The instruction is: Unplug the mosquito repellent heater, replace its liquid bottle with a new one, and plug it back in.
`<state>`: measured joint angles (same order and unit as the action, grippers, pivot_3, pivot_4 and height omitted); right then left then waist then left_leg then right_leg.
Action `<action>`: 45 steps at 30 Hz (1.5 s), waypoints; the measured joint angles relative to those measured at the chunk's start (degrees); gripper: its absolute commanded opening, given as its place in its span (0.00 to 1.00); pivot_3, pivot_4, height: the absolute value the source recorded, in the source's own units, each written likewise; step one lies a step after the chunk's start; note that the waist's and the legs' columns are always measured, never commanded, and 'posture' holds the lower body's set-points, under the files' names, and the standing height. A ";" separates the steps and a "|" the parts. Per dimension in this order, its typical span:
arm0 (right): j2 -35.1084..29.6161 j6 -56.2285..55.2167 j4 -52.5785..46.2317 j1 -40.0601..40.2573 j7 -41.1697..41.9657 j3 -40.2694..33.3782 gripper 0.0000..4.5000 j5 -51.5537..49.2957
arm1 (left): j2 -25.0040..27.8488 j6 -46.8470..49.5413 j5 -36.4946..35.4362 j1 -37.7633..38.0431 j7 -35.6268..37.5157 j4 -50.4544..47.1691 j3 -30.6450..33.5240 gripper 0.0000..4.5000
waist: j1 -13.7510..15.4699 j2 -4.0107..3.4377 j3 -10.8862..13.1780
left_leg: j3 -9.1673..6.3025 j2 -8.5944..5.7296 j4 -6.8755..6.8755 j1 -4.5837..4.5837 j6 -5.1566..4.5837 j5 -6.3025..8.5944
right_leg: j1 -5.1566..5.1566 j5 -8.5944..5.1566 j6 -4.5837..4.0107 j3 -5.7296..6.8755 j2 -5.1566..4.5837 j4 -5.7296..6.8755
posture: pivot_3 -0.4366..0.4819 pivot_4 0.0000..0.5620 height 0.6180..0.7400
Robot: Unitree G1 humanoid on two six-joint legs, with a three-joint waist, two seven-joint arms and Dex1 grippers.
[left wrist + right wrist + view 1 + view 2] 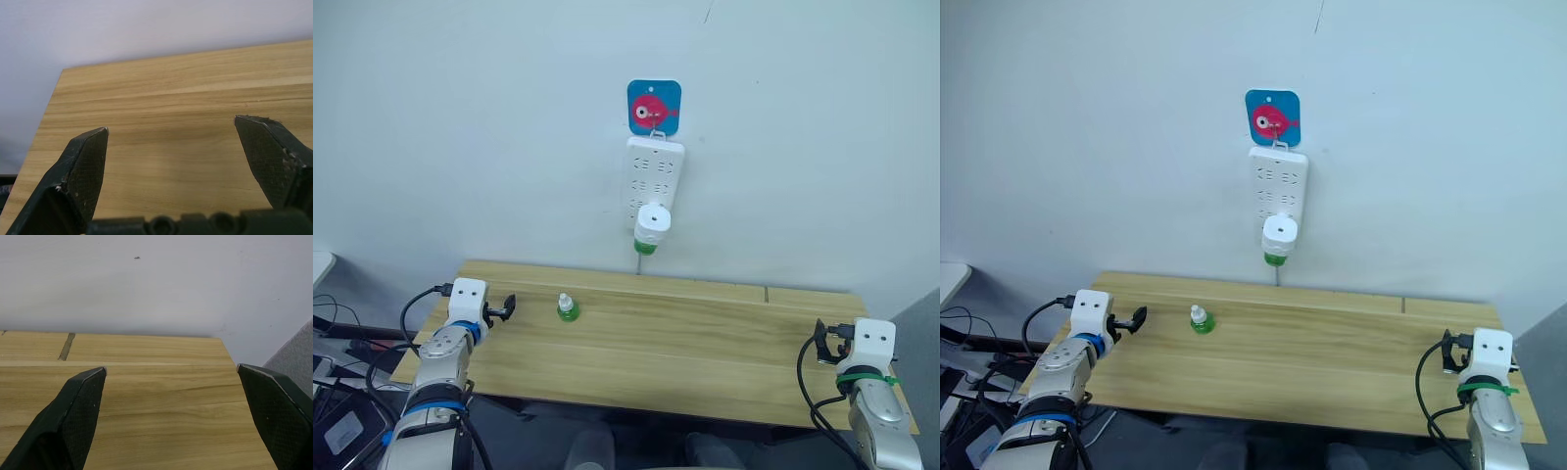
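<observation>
White heater (652, 225) plugged in; one spare bottle (567, 307).

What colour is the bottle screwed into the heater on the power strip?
Green, hanging below the white mosquito repellent heater; the bottle shows best in the left eye view.

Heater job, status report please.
Left gripper and right gripper open, empty, over table. Heater plugged into power strip. Spare bottle on table. Path clear.
</observation>
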<state>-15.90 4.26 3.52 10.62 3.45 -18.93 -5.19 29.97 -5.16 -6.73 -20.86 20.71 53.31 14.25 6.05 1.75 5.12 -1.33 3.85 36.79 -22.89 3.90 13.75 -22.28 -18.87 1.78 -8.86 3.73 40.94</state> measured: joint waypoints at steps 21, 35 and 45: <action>0.21 1.18 -0.91 -0.12 0.34 0.03 0.99 -0.21 | -0.04 -2.55 -2.41 -0.93 1.28 0.59 1.87 1.00 | 0.00 -0.04 0.08 | -0.01 0.00 -0.09 0.00 0.00 0.00 | -0.02 -0.07 -0.01 0.01 -0.01 -0.03 | 0.81 0.20 1.00; -1.18 4.88 -14.29 3.46 7.96 1.22 0.99 -4.68 | 3.60 4.25 -9.58 7.00 15.97 -23.83 1.70 1.00 | -0.22 -0.33 1.56 | -0.05 0.06 -0.22 -0.03 0.01 0.01 | -0.05 -0.21 -0.15 0.05 -0.03 -0.03 | 0.81 0.23 1.00; -5.46 20.69 -37.84 -0.01 15.11 5.77 1.00 -19.31 | 7.45 22.21 -18.86 -3.16 29.34 -42.30 -3.36 0.81 | 0.04 -0.48 3.36 | -0.27 0.01 -0.14 -0.13 0.01 0.00 | -0.02 -0.25 -0.09 0.29 -0.02 -0.04 | 0.78 0.28 1.00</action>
<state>-21.36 24.95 -34.32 10.61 18.56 -13.16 -24.51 37.42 17.05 -25.58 -24.02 50.06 11.01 10.89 6.09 1.27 8.48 -1.60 3.86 36.65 -23.02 3.91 13.75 -22.30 -19.11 1.69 -8.57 3.71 40.90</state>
